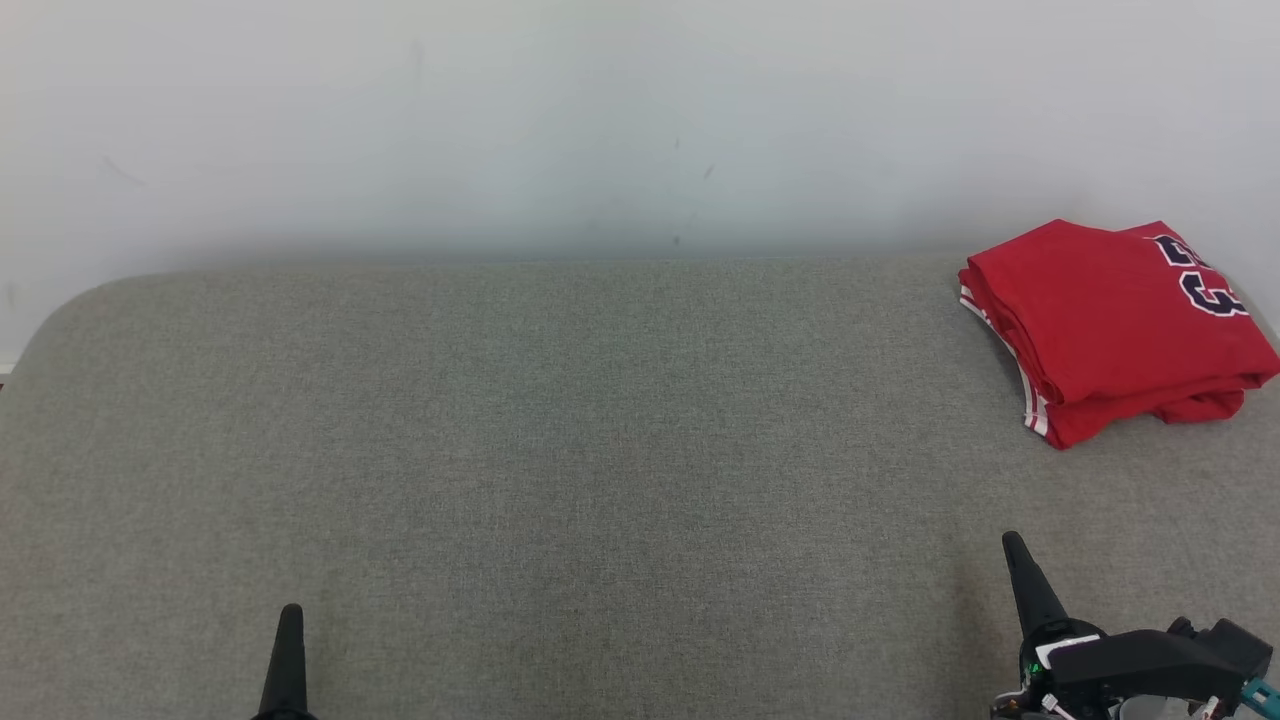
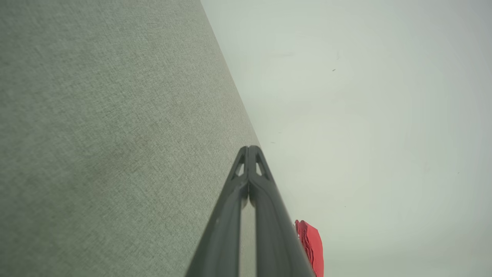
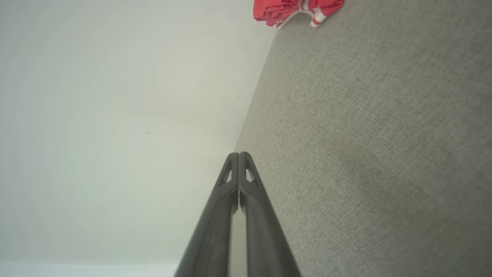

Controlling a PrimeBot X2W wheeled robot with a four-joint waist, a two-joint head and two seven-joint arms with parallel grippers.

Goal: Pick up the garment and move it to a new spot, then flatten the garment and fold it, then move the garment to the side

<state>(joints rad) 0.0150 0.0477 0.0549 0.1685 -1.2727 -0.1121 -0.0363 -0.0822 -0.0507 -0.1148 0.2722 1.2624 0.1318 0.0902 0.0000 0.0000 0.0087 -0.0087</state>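
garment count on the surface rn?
1. Folded red garment at the far right of the grey surface, by the wall. Layers look like one piece; another tucked inside can't be ruled out.

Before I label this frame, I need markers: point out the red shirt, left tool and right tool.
red shirt [image 1: 1110,320], head view, middle of its folded top layer.
left tool [image 2: 249,148], left wrist view, where its shut fingertips meet.
right tool [image 3: 238,154], right wrist view, where its shut fingertips meet.

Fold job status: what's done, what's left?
Done: the red garment lies folded at the far right of the grey surface. In hand: nothing; left gripper and right gripper are shut, empty, well apart from it. Left: seemingly nothing.
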